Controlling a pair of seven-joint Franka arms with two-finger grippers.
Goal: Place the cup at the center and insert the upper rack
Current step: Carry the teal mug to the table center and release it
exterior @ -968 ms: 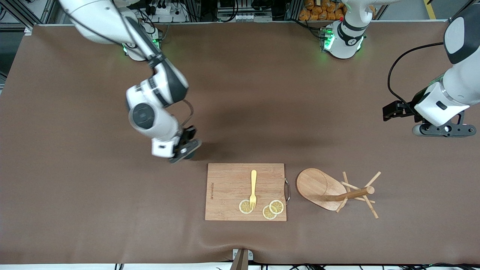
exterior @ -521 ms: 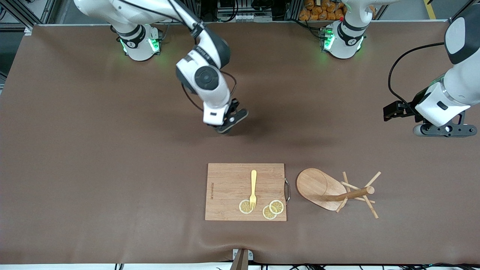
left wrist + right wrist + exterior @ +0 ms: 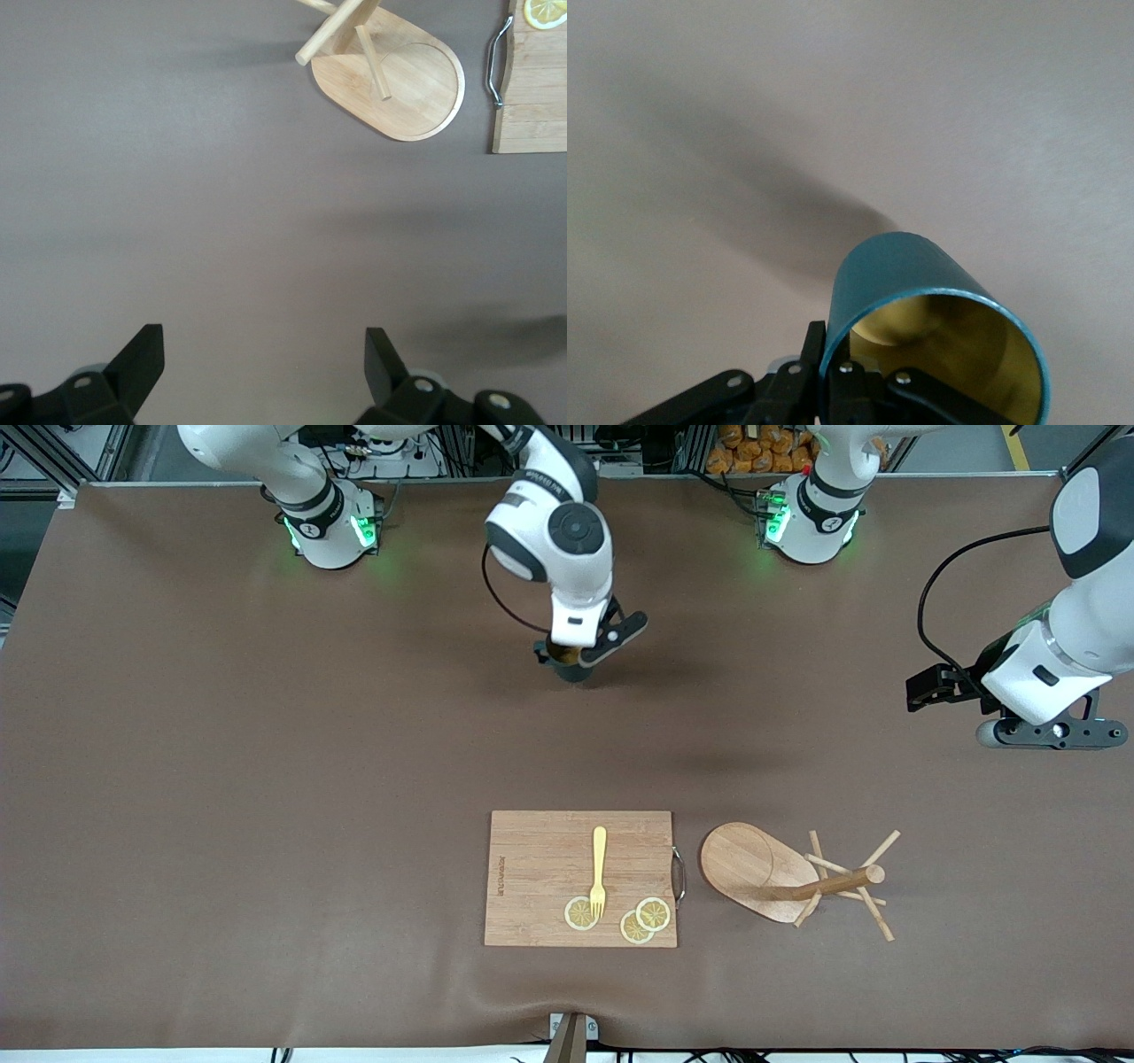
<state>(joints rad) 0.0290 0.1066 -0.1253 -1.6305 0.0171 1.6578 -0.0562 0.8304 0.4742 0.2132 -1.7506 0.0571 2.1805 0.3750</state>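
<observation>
Over the bare brown table (image 3: 266, 779), well clear of the cutting board (image 3: 540, 868) on the side away from the front camera, the right gripper (image 3: 576, 664) hangs with its jaws clamped on the rim of the cup (image 3: 921, 292). The right wrist view shows the teal wall and yellowish inside of that cup held just above the tabletop, with its shadow close beneath. From the front only a sliver of the cup shows under the wrist.

The upper rack (image 3: 780, 877) stands upright just beside the cutting board, toward the left arm's end of the table, its oval base flat and its pegs splayed above it. A yellow fork (image 3: 599, 868) and lemon slices (image 3: 638, 921) rest on the board.

The left gripper (image 3: 266, 372) waits with its fingers spread wide and nothing between them, over open table past the rack from the board.

The step in hand looks like carrying the cup to the table's middle. Next it probably needs a gentle lowering until the base sits flat, then a release; the rack is yet untouched.
</observation>
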